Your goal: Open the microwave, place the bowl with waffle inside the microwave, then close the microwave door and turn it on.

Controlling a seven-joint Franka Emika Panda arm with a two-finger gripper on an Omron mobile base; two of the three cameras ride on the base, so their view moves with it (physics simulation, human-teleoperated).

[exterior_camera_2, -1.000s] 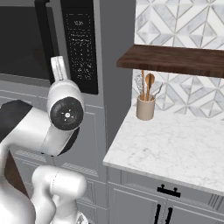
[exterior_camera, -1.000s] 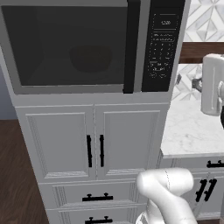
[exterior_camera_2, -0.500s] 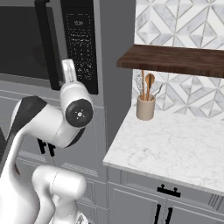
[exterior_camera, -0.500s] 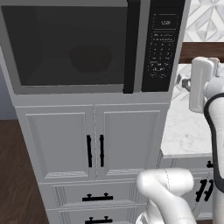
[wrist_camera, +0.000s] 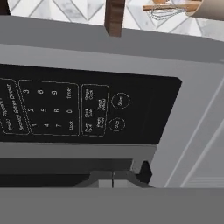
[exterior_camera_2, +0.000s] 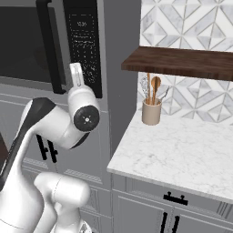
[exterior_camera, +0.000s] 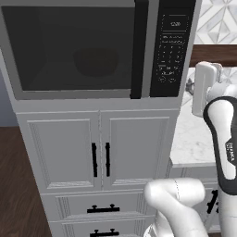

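The microwave [exterior_camera: 99, 48] is filling the top of the left base view. The microwave door [exterior_camera: 74, 46] is sitting shut, with its tall black handle [exterior_camera: 139, 48] running down just left of the black keypad panel [exterior_camera: 172, 46]. Behind the dark glass, near the middle of the window, the bowl [exterior_camera: 96, 61] is showing as a dim round shape. The waffle is too dark to make out.

In the right base view, the handle [exterior_camera_2: 49, 45] is standing at the upper left and the keypad panel [exterior_camera_2: 84, 45] is just beside it. The white arm is bending in front of the panel, at the middle left of that frame.

In the hand view, the picture is turned on its side. The keypad panel [wrist_camera: 83, 109] is stretching across the middle, with two round buttons [wrist_camera: 120, 101] near its right end. The gripper [wrist_camera: 113, 177] is showing at the bottom middle, and its two dark tips are pressed together with no gap, holding nothing. It is sitting close to the panel, but whether it is touching a button cannot be told.

Below the microwave, grey cabinet doors [exterior_camera: 99, 152] are closed in the middle of the left base view. At the right of the right base view, a marble counter [exterior_camera_2: 182, 150] is holding a tan cup of utensils [exterior_camera_2: 151, 109] under a dark wooden shelf [exterior_camera_2: 182, 61].
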